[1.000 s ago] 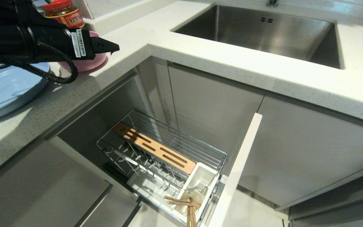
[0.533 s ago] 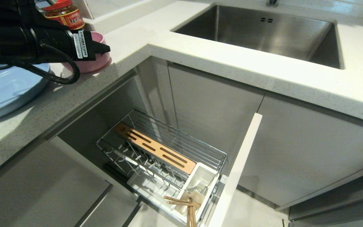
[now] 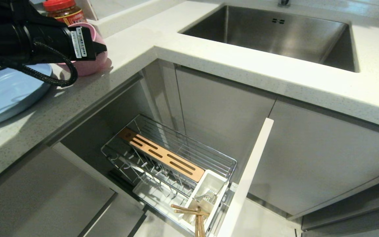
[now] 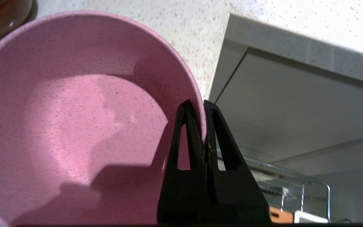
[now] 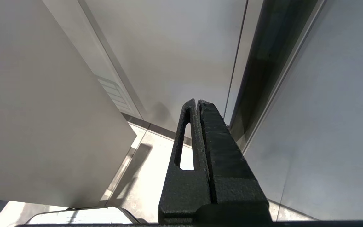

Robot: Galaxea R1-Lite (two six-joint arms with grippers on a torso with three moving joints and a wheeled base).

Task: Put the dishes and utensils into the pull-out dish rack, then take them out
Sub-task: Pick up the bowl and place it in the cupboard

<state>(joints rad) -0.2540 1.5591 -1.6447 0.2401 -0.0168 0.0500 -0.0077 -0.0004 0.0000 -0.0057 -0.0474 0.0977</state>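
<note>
Far left on the tabletop (image 3: 189, 56): blue plate (image 3: 8, 95), flat, partly cut off by the frame edge and crossed by my left arm's cable. Just behind it, my left pincer (image 4: 203, 126) is clamped on the rim of the pink bowl (image 4: 74, 110), one finger inside, one outside, wall nipped between. Bowl sits near the tabletop's front corner, tilted up on the gripped side; can't tell if its base touches the top. Red-lidded jar (image 3: 63, 10) right behind the bowl, close, half hidden by my arm.

Below, centre: pull-out dish rack (image 3: 176, 164) drawn out from the cabinet, w/ wooden slotted strip (image 3: 163, 156) along the middle, plate prongs empty. At its front end the white utensil cup (image 3: 207, 192) holds the fork (image 3: 206, 197) — only the tines' end shows, hard to make out. Chopsticks (image 3: 191, 212) lie across the cup's front edge, tips cut off by the frame bottom. White front panel (image 3: 248, 177) stands beside the cup.

Right, up top: steel sink (image 3: 275, 33), well apart from everything.

My right pincer (image 5: 197, 104) is closed on nothing, hanging by cabinet fronts, out of the head view.
</note>
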